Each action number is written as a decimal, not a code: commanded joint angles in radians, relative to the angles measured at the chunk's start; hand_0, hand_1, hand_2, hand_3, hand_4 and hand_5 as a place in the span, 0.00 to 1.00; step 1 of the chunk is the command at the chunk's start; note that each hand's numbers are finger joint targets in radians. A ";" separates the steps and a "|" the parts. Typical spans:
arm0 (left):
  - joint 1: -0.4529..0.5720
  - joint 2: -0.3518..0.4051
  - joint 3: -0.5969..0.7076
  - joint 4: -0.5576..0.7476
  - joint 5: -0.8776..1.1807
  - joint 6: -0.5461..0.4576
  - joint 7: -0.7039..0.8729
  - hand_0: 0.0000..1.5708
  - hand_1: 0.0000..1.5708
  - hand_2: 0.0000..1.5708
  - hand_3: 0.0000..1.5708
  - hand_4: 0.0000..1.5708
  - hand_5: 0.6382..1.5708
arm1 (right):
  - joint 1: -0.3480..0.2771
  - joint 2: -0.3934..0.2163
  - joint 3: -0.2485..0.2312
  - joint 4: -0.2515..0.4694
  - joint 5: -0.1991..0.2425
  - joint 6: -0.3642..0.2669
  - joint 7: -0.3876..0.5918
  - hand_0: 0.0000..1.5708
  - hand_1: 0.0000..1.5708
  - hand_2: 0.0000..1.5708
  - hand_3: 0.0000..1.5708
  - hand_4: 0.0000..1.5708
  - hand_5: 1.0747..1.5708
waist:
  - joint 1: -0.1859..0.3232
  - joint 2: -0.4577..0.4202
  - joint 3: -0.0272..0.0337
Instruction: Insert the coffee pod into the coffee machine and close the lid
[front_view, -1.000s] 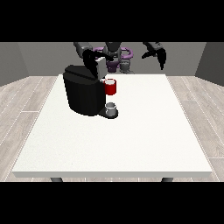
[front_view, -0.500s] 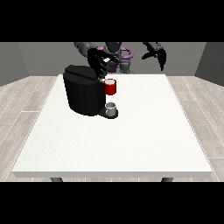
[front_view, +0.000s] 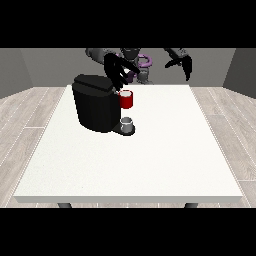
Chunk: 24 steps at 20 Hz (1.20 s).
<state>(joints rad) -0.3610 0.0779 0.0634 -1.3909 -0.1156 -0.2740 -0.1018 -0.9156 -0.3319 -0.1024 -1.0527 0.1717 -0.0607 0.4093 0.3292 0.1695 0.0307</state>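
Observation:
The black coffee machine stands on the left half of the white table. Its dark top is tilted. At its front a red pod holder shows a pale disc in its top, which looks like the coffee pod. The hand at the view's left hangs just above and behind the red holder, with straight fingers spread and pointing down at it. The hand at the view's right is raised off the table behind its far right edge, fingers relaxed and holding nothing.
A small grey cup sits on the machine's base under the red holder. The robot's torso with a purple ring stands behind the far table edge.
The hand at the view's left has come down and towards the red holder at the machine's top. The hand at the view's right has shifted slightly outwards.

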 joint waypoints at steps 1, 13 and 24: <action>-0.037 -0.013 -0.018 0.001 -0.003 -0.004 0.002 0.00 0.00 0.00 0.00 0.24 1.00 | -0.118 0.066 0.062 -0.068 -0.002 0.028 -0.122 0.00 0.00 0.00 0.00 0.00 1.00 | 0.104 0.033 -0.0301; -0.128 -0.002 -0.053 -0.004 -0.004 -0.054 -0.013 0.00 0.00 0.00 0.00 0.27 1.00 | -0.186 -0.002 0.009 -0.122 0.025 0.025 -0.065 0.00 0.00 0.00 0.00 0.00 1.00 | 0.256 0.148 -0.0304; -0.181 0.000 -0.014 -0.031 0.026 -0.032 0.016 0.00 0.00 0.00 0.00 0.19 1.00 | -0.323 0.077 -0.012 0.022 0.015 -0.026 -0.197 0.00 0.00 0.00 0.00 0.00 1.00 | 0.206 0.206 -0.0310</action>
<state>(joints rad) -0.5050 0.0778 0.0433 -1.4185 -0.0875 -0.3203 -0.1074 -1.1733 -0.2801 -0.1079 -1.0739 0.1857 -0.0623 0.2436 0.5449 0.3556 0.0012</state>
